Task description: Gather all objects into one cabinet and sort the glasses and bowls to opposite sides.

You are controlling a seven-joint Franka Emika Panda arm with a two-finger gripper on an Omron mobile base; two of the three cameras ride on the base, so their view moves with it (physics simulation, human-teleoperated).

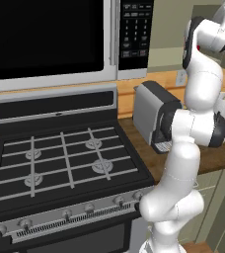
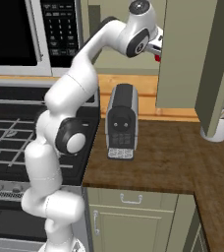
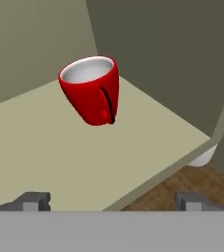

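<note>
Up high, the hand (image 3: pixel 111 201) is being held at the open front of the cabinet (image 2: pixel 190 54), its two dark fingertips (image 3: pixel 33 201) spread wide apart with nothing between them. Just beyond the fingertips, the red cup (image 3: pixel 92 90) is being seen inside the cabinet, on the pale shelf (image 3: pixel 50 157), tilted with its white inside turned toward the camera and a dark line running down its side. The cup is lying toward the far corner of the shelf, apart from both fingertips. In the right base view, the hand (image 2: pixel 157 49) is being partly hidden by the edge of the cabinet, with a bit of red showing beside it.

Below the shelf, the brown wooden surface (image 2: pixel 163 152) is being seen, with a white crock (image 2: pixel 216 129) resting on it to the right, partly covered by the open door (image 2: pixel 221 64). A grey and black coffee machine (image 2: pixel 122 120) is standing on the surface below the arm. Further left, the stove (image 1: pixel 65 163) and the microwave (image 1: pixel 50 39) above it are being shown.
</note>
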